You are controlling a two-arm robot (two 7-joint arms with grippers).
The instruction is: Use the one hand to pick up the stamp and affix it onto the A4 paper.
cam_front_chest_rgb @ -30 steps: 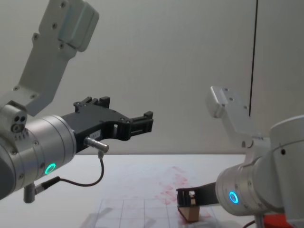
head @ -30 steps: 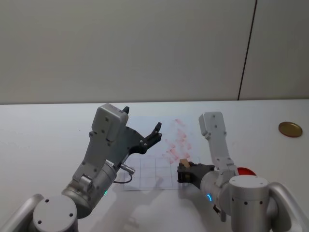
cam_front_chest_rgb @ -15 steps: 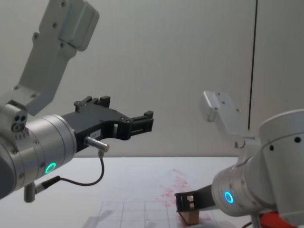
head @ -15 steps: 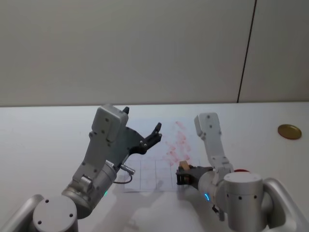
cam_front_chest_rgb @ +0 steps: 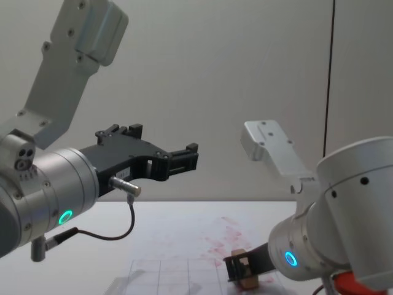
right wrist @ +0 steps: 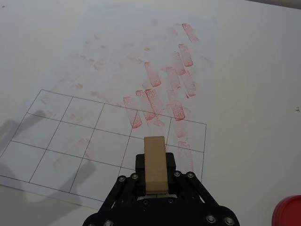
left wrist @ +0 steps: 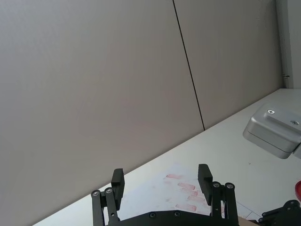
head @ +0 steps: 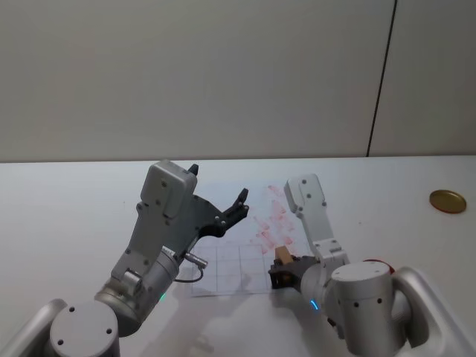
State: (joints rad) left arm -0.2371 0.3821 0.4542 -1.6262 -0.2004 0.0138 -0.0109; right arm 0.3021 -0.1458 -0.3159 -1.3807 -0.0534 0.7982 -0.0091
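The stamp [right wrist: 154, 162], a small tan wooden block, is held between the black fingers of my right gripper [right wrist: 155, 175], which is shut on it. It sits low over the near right part of the A4 paper [right wrist: 94, 127], a white sheet with grid lines and smudgy red marks. I cannot tell whether the block touches the sheet. From the head, the stamp [head: 282, 256] is at the paper's [head: 230, 260] near right corner; from the chest, the stamp [cam_front_chest_rgb: 248, 280] is just above the paper [cam_front_chest_rgb: 184, 261]. My left gripper [head: 223, 210] hangs open in the air above the paper's left half.
A red ink pad [right wrist: 288, 212] lies on the table just right of the paper, beside my right arm. A gold round disc [head: 447, 199] sits at the far right of the white table. A grey wall stands behind.
My right arm has swung left and a little lower, carrying the stamp further over the paper's near right corner. The left arm has stayed still.
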